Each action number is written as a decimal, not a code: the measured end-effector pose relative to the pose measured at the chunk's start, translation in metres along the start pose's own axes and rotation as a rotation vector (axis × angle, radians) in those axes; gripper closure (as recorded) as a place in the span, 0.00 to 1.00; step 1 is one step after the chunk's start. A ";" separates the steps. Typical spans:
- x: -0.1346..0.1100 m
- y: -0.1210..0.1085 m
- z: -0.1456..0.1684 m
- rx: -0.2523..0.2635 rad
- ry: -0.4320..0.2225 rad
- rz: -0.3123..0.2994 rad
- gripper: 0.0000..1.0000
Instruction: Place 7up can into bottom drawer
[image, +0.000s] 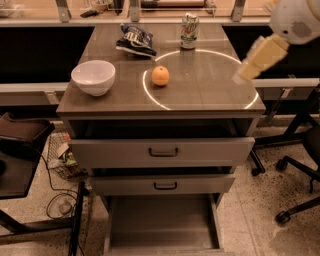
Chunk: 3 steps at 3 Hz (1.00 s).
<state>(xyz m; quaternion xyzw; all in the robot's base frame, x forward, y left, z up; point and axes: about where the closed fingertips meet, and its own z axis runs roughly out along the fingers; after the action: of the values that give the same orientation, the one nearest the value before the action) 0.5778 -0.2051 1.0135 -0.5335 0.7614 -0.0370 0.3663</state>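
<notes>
At the near, 6 o'clock edge of the view, the bottom drawer (165, 225) is seen pulled out, a wide grey tray with low walls. Above it two grey drawers (162, 165) with dark bar handles are stacked, both drawn partly out. On the cabinet top (200, 95), a white bowl (93, 76) is set at 9 o'clock and an orange (160, 76) near the centre, on a bright ring of light. The gripper (246, 74), cream-coloured and blurred, is held over the top's 3 o'clock edge; whether it is open or closed cannot be told. Farther back, a dark blue chip bag (136, 40) lies at 11 o'clock. The 7up can (189, 31) stands upright at 12 o'clock, by the far edge, well apart from the gripper.
</notes>
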 end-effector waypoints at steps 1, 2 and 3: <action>-0.025 -0.049 0.028 0.080 -0.212 0.059 0.00; -0.042 -0.076 0.049 0.146 -0.393 0.123 0.00; -0.047 -0.090 0.064 0.217 -0.460 0.183 0.00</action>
<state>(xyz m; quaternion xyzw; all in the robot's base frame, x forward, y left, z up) 0.6947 -0.1827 1.0312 -0.4144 0.6950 0.0371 0.5864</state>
